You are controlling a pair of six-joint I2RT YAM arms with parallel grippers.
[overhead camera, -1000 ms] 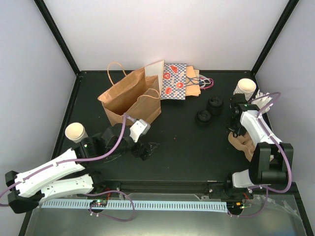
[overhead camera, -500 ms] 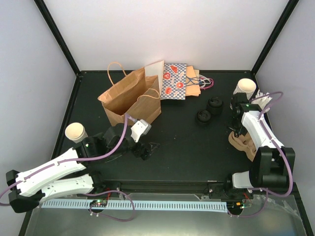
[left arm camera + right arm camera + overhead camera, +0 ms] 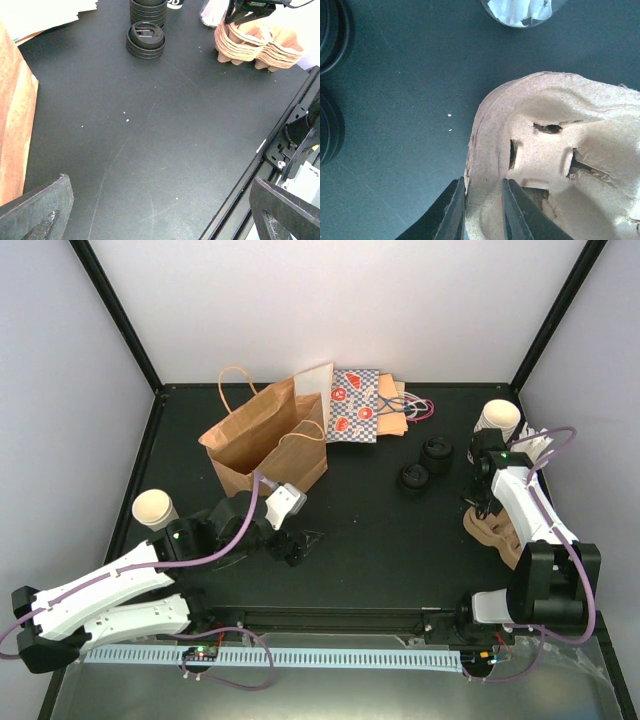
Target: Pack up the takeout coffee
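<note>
Cardboard is what the right gripper (image 3: 485, 215) has hold of, its two fingers pinched on the rim of the stacked cup carriers (image 3: 560, 150). Across the black table (image 3: 380, 540), the left gripper (image 3: 160, 210) hangs with jaws wide apart beside the brown paper bag (image 3: 255, 440). An open-topped paper cup (image 3: 154, 507) stands by the table's left edge, well apart from the black lids (image 3: 415, 478)

Two black lid stacks (image 3: 436, 450) (image 3: 414, 478), two paper cups (image 3: 153, 508) (image 3: 498, 420), one carrier stack (image 3: 493, 532).
</note>
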